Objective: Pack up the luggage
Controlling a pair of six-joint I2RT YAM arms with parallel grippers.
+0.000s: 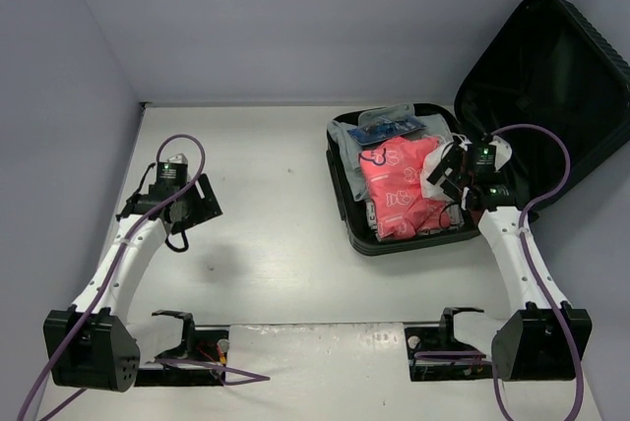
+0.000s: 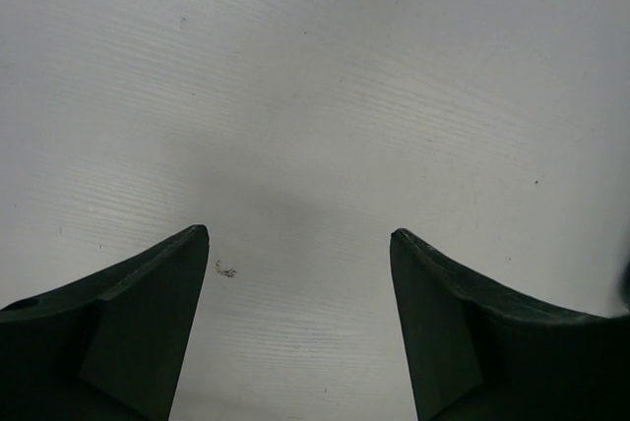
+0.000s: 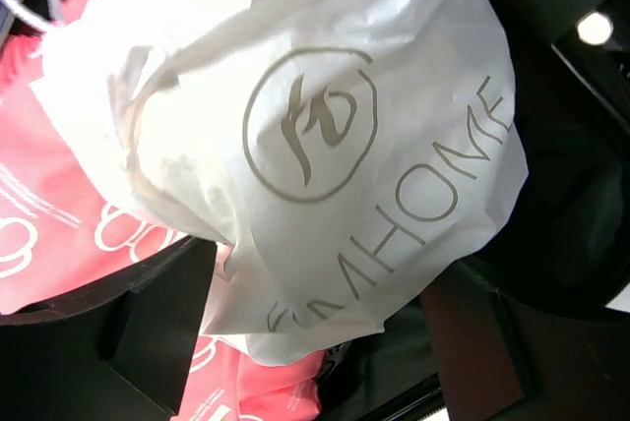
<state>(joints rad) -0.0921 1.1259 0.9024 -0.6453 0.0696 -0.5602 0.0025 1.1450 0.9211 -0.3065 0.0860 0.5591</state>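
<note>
The luggage shell looks like matt, ribbed black plastic. The pink packet is glossy film; the white bag, crinkled, perhaps thin cloth. The tabletop is matt white, finely grained.

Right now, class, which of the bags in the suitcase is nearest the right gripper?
The white bag with the circled logo, lying between the fingers of the right gripper. The pink printed bag lies left of it; the blue-labelled packet sits farther back.

Inside the black, ribbed luggage are a pink bag with white print, a white bag with a grey logo, and a blue packet.
</note>
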